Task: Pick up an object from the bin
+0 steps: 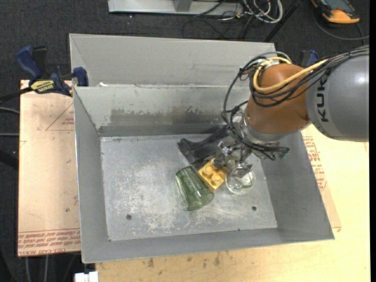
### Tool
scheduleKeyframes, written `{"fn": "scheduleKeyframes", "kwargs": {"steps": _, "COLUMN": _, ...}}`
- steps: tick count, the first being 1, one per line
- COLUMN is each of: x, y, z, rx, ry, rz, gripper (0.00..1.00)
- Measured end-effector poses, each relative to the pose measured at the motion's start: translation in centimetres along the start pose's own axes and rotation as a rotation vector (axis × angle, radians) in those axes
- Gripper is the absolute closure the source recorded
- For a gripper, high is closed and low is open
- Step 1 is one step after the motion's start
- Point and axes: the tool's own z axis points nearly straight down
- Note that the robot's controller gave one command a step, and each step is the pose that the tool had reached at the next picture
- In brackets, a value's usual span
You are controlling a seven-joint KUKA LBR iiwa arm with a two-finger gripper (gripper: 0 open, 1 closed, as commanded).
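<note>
The grey arm [343, 96] bears the black letters "KU" on its side; no other writing can be read. Its orange cover [276, 98], looped with yellow and black cables [258, 70], hangs over the right part of the bin [141, 216]. The gripper [235, 156] is low, just above a clear glass [239, 180] lying right of the floor's middle. Whether the gripper is spread or pressed together cannot be told, as the cover and cables hide much of it. 4 things cluster here: the clear glass, a yellow block [211, 175] touching its left side, a green glass [194, 188] on its side just left of the block, and a dark flat piece [198, 147] behind them.
</note>
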Motion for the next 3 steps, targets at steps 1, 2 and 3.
{"fn": "scheduleKeyframes", "kwargs": {"steps": 1, "x": 0.00, "y": 0.00, "z": 0.00, "rx": 0.000, "ry": 0.000, "rz": 0.000, "gripper": 1.00}}
{"fn": "scheduleKeyframes", "kwargs": {"steps": 2, "x": 0.00, "y": 0.00, "z": 0.00, "rx": 0.000, "ry": 0.000, "rz": 0.000, "gripper": 1.00}}
{"fn": "scheduleKeyframes", "kwargs": {"steps": 3, "x": 0.00, "y": 0.00, "z": 0.00, "rx": 0.000, "ry": 0.000, "rz": 0.000, "gripper": 1.00}}
